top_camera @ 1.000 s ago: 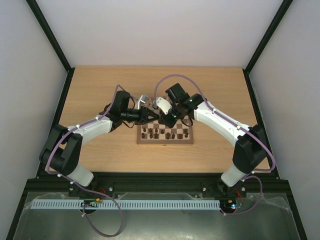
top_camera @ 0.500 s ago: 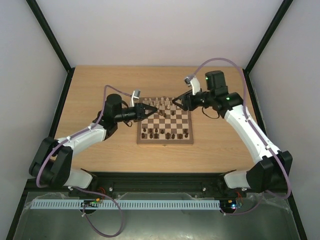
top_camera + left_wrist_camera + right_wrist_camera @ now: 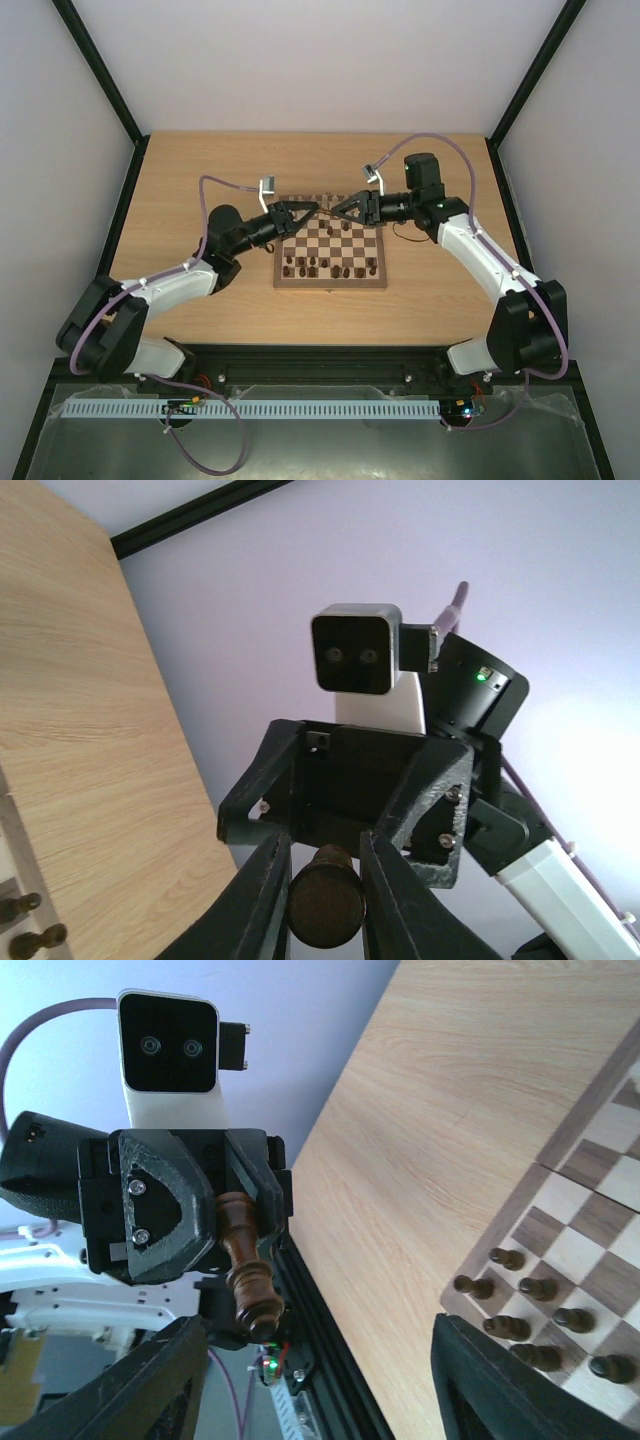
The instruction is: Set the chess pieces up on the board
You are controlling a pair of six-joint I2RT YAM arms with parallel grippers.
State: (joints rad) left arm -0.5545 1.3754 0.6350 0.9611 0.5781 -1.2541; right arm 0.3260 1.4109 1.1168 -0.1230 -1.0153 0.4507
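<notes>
The board [image 3: 330,284] lies mid-table with several chess pieces [image 3: 325,266] standing on it, mostly dark ones along its near rows. My left gripper [image 3: 306,207] hovers over the board's far edge. It is shut on a dark brown piece [image 3: 327,908], gripped between its fingers [image 3: 262,900] with the round base toward the left wrist camera. My right gripper [image 3: 342,208] faces it tip to tip, open wide and empty. In the right wrist view the held piece [image 3: 250,1278] juts from the left jaws, clear of my right gripper [image 3: 320,1352].
Dark pieces [image 3: 520,1292] stand in rows on the board's corner [image 3: 575,1250] in the right wrist view. Bare wooden table [image 3: 200,170] surrounds the board. A black frame rail [image 3: 330,352] runs along the near edge by the arm bases.
The grippers now meet tip to tip above the board's far edge. The right jaws have opened. The left stays shut on the dark piece.
</notes>
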